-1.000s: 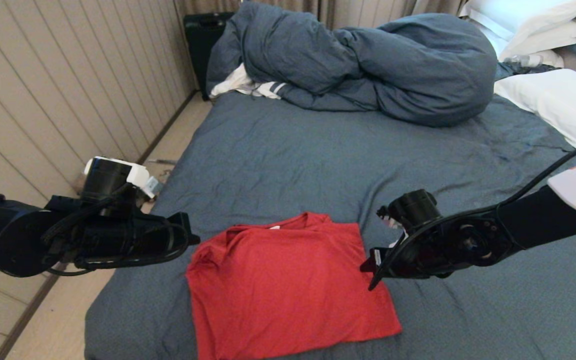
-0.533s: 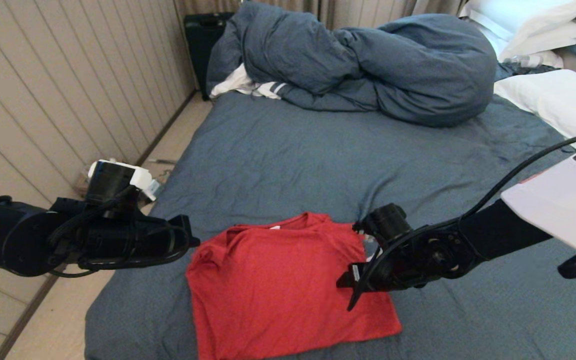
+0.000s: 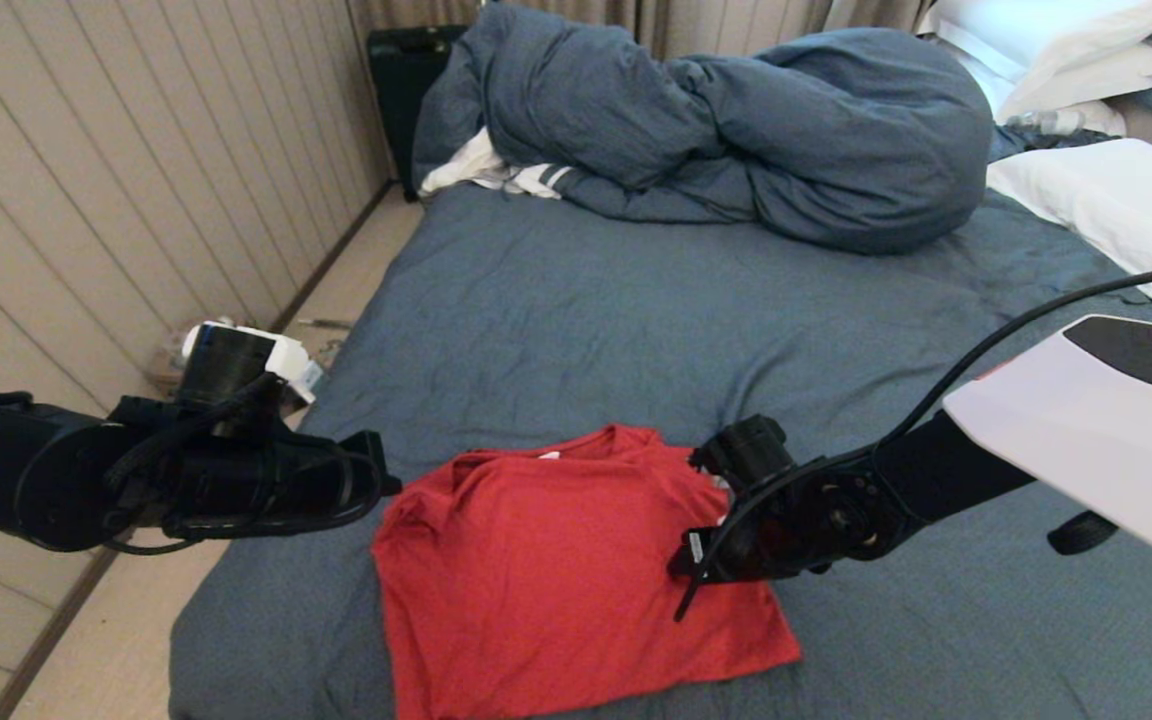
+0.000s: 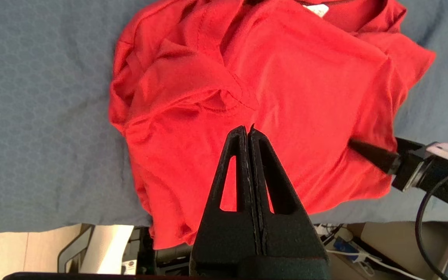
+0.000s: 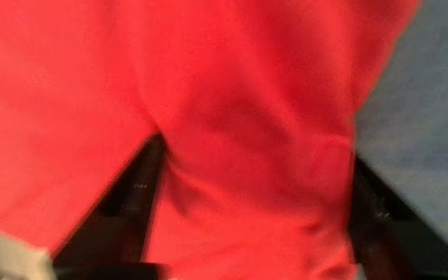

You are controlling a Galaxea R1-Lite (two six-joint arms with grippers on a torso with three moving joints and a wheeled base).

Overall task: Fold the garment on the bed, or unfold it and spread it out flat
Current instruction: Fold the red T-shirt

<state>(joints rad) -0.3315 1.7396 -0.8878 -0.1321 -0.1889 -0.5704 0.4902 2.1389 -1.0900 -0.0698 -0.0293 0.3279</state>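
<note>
- The garment (image 3: 576, 570) lies on the near part of the bed (image 3: 636, 320), a roughly square red bundle with sleeves tucked in, collar and white tag toward the far side, hem toward us. We judge it partly folded.
- The relation that matters: the garment's right-hand edge runs near to far, and our right gripper (image 3: 701, 565) sits right at that edge, about midway along it, with its jaws pointing inward and down across the cloth.
- In the right wrist view the right gripper's jaws stand wide apart, with a raised ridge of red fabric between the two dark fingers (image 5: 138, 202). We cannot tell whether they press the cloth yet; nothing is pinched.
- The right arm reaches in low from the right side, forearm nearly level, wrist dipped toward the bed.
- Our left gripper (image 4: 249, 130) has its jaws pressed together on nothing. It hovers beside the garment's left edge, above the bed's border, and looks idle.
- The right arm is plainly nearer to a grasp. We judge the coming move as closing on that side edge.
</note>
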